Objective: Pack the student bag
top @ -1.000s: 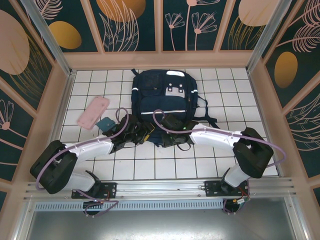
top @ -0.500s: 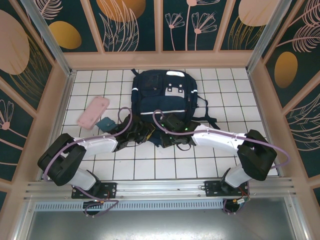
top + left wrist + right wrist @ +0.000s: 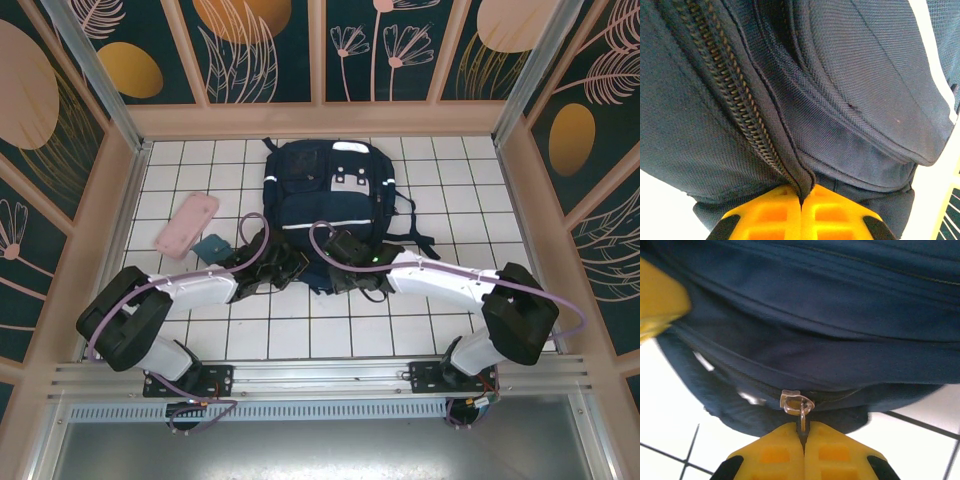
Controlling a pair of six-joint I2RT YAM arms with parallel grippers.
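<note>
The student bag [image 3: 330, 185], a large navy backpack with a white stripe, lies flat mid-table with its near edge toward the arms. My left gripper [image 3: 299, 268] is at that near edge. In the left wrist view it [image 3: 801, 200] is shut on a fold of the bag's fabric [image 3: 855, 75] beside the zipper teeth [image 3: 735, 100]. My right gripper [image 3: 328, 268] sits just to its right. In the right wrist view it [image 3: 803, 432] is shut on the metal zipper pull [image 3: 799, 405] of the bag [image 3: 830, 315]. A yellow left finger [image 3: 660, 295] shows at the upper left there.
A pink case [image 3: 187, 224] and a small dark teal booklet [image 3: 210, 246] lie left of the bag. Dark straps [image 3: 420, 235] trail off the bag's right side. Wooden walls [image 3: 120, 200] ring the white tiled table.
The left gripper has stayed at the bag's near edge and closed on its fabric. The right gripper has stayed shut on the zipper pull, shifting slightly.
</note>
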